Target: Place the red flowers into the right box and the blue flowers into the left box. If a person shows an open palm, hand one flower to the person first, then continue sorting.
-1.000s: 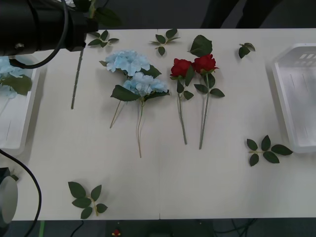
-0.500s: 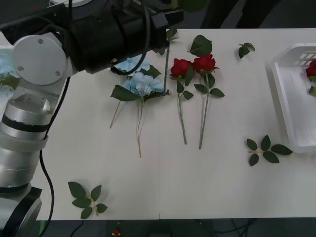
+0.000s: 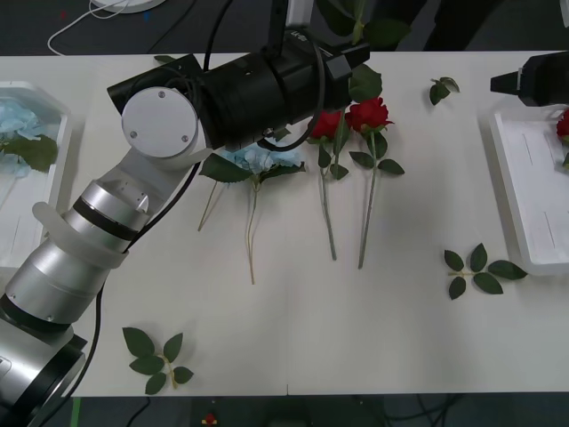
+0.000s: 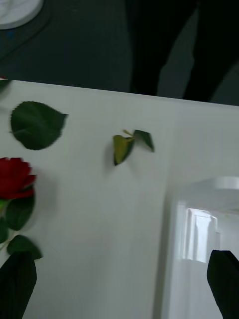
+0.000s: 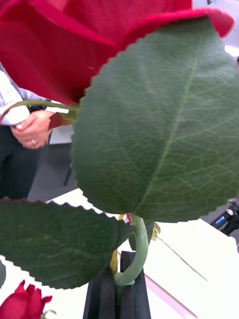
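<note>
Left gripper, at upper centre of the front view on the long silver-and-black arm, carries a red rose whose green leaves poke past the table's far edge. Two more red roses lie just beneath it, stems trailing down the frame, and a blue hydrangea cluster peeks out from under the arm. At the left edge, the left box already holds a blue flower. At the right edge, the right box has a red bloom at its rim, with the right gripper hovering just above that box's upper corner.

In the right wrist view, the right gripper's black fingers sit apart at the lower corners, spread and empty, over the box's white rim.

In the left wrist view, the black fingers are pressed together on the rose's green stem; bloom and a large leaf crowd the lens.

The likely risk: the thin stem is pinched high, but the top-heavy bloom could swivel or slip during the carry across, or the low arm could sweep the flowers lying beneath it.
</note>
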Available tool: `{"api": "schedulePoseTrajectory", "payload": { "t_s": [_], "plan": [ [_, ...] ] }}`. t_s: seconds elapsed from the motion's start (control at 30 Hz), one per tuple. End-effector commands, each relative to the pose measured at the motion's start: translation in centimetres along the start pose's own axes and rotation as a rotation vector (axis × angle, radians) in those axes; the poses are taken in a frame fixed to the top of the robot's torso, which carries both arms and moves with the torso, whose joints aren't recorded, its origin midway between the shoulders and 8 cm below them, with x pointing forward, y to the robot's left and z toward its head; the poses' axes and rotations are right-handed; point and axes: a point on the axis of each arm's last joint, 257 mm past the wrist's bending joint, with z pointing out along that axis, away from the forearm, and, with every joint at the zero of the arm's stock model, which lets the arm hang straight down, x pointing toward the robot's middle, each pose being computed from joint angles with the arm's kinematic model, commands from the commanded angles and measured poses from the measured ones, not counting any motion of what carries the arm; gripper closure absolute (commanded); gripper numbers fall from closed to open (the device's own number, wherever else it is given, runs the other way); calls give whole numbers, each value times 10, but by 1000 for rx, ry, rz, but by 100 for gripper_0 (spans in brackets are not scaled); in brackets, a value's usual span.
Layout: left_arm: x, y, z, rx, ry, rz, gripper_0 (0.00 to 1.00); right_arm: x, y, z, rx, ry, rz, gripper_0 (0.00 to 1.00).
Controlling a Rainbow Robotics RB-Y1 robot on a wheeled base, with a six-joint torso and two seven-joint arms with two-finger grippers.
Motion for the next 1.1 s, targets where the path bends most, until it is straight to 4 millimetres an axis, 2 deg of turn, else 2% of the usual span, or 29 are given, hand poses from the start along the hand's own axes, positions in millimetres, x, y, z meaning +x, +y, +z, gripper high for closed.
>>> {"api": "schedulePoseTrajectory", "payload": {
  "t_s": [0.03,0.17,0.3,0.53,0.7,0.87,1.1],
  "plan": [
    [-35,-14,12,34,-64,99,100,-18,40,-36,-111,-60,-162,0],
    [-36,-15,11,38,-70,83,100,-15,81,-52,-222,-93,-252,0],
    [-36,-15,11,38,-70,83,100,-14,146,-73,-448,-166,-303,0],
    [-36,-15,11,38,-70,83,100,-10,216,-93,-688,-296,-404,0],
    [-36,-15,11,38,-70,83,100,-8,247,-90,-739,-368,-457,0],
    [-36,-15,11,38,-70,83,100,-1,272,-74,-749,-387,-457,0],
    [-36,-15,11,38,-70,83,100,4,269,-49,-688,-382,-443,0]
  ]
}}
